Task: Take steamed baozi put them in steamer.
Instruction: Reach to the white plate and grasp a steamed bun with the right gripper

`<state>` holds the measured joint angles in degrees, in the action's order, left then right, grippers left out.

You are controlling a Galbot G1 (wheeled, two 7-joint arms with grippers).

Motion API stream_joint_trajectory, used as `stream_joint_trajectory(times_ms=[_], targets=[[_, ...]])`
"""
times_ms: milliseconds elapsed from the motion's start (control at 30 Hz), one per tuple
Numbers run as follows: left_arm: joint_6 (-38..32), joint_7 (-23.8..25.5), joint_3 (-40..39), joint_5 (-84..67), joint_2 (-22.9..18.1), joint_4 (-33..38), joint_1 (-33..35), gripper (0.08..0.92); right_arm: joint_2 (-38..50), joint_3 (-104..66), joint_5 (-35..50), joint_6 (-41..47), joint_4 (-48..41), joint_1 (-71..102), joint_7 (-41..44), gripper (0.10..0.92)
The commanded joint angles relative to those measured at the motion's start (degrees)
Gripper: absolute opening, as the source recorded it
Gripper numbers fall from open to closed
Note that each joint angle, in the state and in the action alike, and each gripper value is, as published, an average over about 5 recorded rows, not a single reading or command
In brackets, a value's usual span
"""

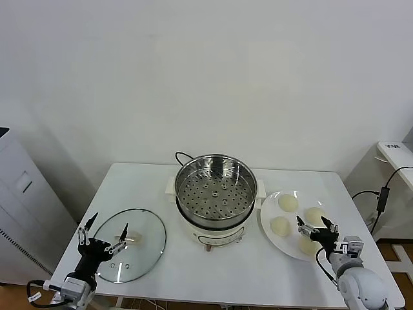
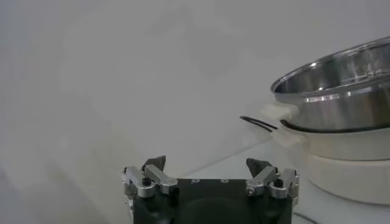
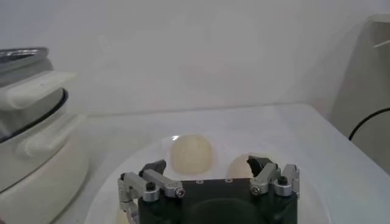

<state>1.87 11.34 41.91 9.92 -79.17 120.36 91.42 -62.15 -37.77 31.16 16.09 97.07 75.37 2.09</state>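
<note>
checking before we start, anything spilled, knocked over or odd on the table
Nothing stands out: steamer upright and empty, four baozi on the plate, glass lid flat on the table.

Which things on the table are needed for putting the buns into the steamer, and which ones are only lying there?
Needed: four steamed baozi on the plate; steamer; right gripper, open over the plate.

Only lying there: glass lid beside the pot; left gripper, open over the lid.
</note>
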Motion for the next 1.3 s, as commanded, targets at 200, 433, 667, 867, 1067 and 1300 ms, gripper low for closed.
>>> stream_joint_trajectory(times_ms=[200,433,667,867,1067,1300], targets=[[-1.36,0.09,0.06,-1.89,-0.18,0.56,0.09,0.823,4.05,0.49,1.66,-0.47,0.94,0.49,-1.29,0.823],[-3.56,0.06,-0.02,-2.62,-0.87,1.10,1.07,0.823,6.68,-0.46,3.90,-1.72,2.70,2.72,0.81,0.823],[-5.69,0.56,-0.98,-4.85,2.98,0.80,2.48,0.823,13.67,-2.03,0.88,-6.45,-0.42,4.08,14.24,0.823],[-5.58,0.54,-0.95,-4.52,3.15,-0.14,1.49,0.823,30.91,-0.43,-7.93,-14.19,-9.24,-3.85,34.47,0.823],[-4.63,0.37,-0.39,-4.21,1.57,-0.62,0.03,0.823,41.32,8.55,-22.28,-15.82,-15.73,-19.05,52.47,0.823],[-3.45,-0.31,-0.42,-3.27,0.86,-0.83,-2.15,0.823,40.49,31.34,-38.64,-17.35,-21.62,-45.98,68.99,0.823]])
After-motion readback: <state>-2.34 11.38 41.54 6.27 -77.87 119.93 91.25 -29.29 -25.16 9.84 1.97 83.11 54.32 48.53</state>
